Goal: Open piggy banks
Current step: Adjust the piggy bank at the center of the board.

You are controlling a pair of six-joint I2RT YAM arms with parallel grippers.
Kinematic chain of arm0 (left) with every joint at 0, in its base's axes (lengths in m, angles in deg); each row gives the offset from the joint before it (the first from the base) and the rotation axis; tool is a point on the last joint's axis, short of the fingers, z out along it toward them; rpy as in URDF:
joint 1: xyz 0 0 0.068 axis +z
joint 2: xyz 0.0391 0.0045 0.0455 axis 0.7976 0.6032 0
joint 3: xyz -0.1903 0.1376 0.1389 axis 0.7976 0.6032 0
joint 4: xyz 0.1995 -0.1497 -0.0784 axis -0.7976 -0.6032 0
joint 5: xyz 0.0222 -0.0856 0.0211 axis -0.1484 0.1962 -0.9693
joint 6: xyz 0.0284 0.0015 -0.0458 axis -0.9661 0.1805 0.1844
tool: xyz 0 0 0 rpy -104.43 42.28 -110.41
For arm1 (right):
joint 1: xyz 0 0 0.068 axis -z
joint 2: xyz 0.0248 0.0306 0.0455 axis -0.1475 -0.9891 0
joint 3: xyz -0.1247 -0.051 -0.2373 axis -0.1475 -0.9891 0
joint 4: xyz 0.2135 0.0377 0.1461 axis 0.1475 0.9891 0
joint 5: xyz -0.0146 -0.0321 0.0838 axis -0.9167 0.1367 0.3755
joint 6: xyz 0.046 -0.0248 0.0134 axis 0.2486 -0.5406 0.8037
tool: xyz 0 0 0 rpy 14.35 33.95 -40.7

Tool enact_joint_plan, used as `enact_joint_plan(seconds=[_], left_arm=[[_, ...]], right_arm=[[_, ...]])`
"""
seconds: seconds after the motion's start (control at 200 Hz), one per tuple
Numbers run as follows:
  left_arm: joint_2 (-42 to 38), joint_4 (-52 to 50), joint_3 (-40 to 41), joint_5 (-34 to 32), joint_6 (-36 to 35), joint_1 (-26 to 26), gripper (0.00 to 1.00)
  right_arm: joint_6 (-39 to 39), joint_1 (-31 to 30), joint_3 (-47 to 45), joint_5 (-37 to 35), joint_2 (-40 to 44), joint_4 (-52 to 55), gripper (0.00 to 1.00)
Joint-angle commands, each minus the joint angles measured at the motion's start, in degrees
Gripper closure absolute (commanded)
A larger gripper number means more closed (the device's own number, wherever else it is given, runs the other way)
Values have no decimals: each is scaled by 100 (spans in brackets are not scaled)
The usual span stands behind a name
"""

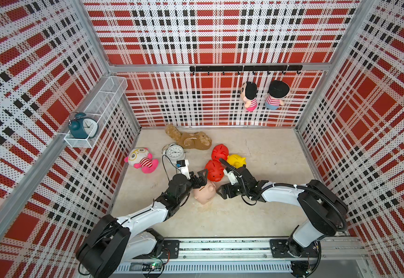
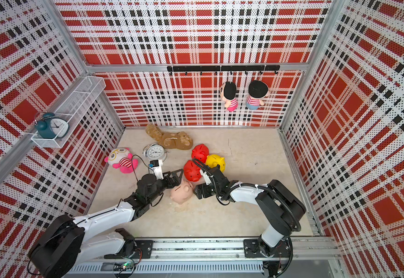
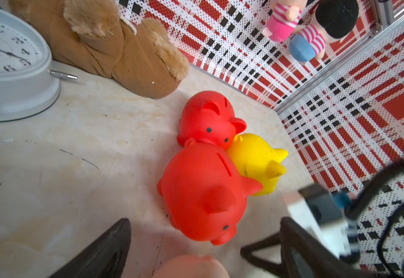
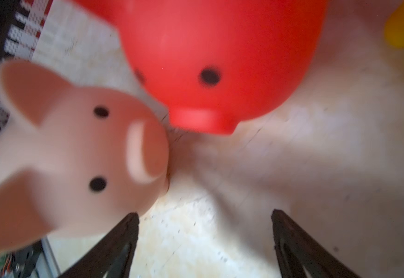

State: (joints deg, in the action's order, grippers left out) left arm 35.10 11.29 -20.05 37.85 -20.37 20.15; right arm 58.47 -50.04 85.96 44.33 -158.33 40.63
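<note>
**A:** Where is the pale pink piggy bank?

**B:** Take the view from above, with twelve at the back wall. The pale pink piggy bank (image 1: pixel 204 192) stands on its feet near the middle of the table (image 1: pixel 268 204). Its coin slot faces up and its snout points toward one o'clock.

**A:** And the left arm?

**B:** The left gripper (image 1: pixel 199 179) is at the pig's eleven o'clock, close over its back. In the left wrist view its fingers (image 3: pixel 109 250) stand wide apart and grip nothing. A sliver of pink shows between them, clear of both.

**A:** The right?

**B:** The right gripper (image 1: pixel 220 194) is at the pig's three o'clock, just beside it. Its fingers (image 4: pixel 116 240) are also spread wide, with only bare tabletop between them.

**A:** The other banks?

**B:** The near red piggy bank (image 1: pixel 215 171) is at the pink one's one o'clock, almost snout to snout. I cannot tell whether they touch. The yellow piggy bank (image 1: pixel 236 160) presses against the near red one at its two o'clock. The far red piggy bank (image 1: pixel 220 152) is at the near red one's twelve and touches both.

**A:** Anything nearby?

**B:** A white alarm clock (image 1: pixel 175 152) lies at the left gripper's ten o'clock. A brown plush (image 1: pixel 189 139) lies just beyond the clock.
</note>
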Motion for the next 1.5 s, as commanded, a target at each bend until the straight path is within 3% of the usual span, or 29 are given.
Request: enact_joint_plan(seconds=[0.0, 0.12, 0.286, 0.451, 0.611, 0.782, 0.837, 1.268, 1.493], left_arm=[[-27, -36, 19, 128, -230, -45, 2], [178, 165, -34, -14, -10, -68, 2], [576, 513, -46, -13, 237, -417, 0], [854, 700, 184, -99, 537, -627, 4], [1072, 1231, 441, -62, 766, -661, 16], [1517, 2001, 603, 138, 980, -684, 45], [1646, 2326, 738, 228, 1109, -658, 49], [2357, 4771, 1979, 805, 1593, 294, 53], [2843, 5545, 2183, 1025, 1793, 667, 41]], right_arm=[[-38, 21, 255, 258, -180, -391, 13], [-30, 24, 163, 345, -101, -343, 18], [103, 21, -283, 333, 345, -204, 37], [148, -25, -600, 225, 838, 223, 47], [346, -325, -692, 540, 770, -301, 48], [531, -523, -516, 694, 355, -740, 52], [511, -570, -454, 700, 310, -772, 54], [433, -652, 323, 812, 74, -928, 57], [343, -654, 582, 850, -67, -823, 57]])
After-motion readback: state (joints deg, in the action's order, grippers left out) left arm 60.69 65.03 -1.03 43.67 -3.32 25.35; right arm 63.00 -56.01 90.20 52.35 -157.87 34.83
